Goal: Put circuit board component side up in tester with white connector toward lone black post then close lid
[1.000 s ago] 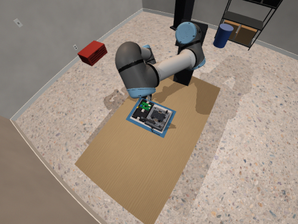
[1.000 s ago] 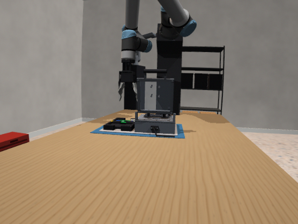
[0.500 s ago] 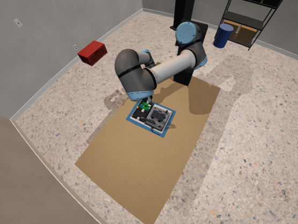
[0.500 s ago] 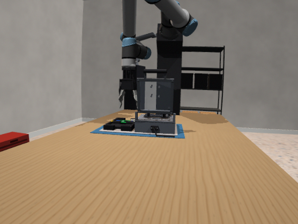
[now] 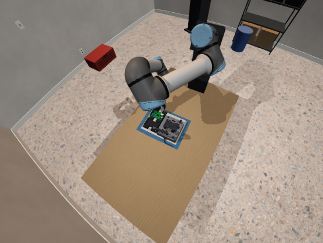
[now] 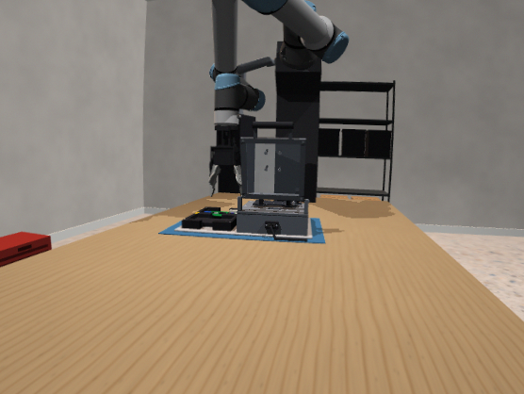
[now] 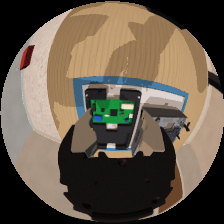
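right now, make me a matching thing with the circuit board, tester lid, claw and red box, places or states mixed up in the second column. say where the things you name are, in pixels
1. circuit board [image 5: 157, 115] [image 7: 113, 113]
2. tester lid [image 6: 288, 168]
3. claw [image 6: 225, 185]
4. red box [image 5: 100, 57] [image 6: 24, 247]

A. open, above the tray
B. on the floor
C. in the black tray [image 5: 151, 123] [image 6: 192, 221] [image 7: 108, 136]
D. raised, not closed

Pairs: 1-C, 2-D, 3-A, 4-B
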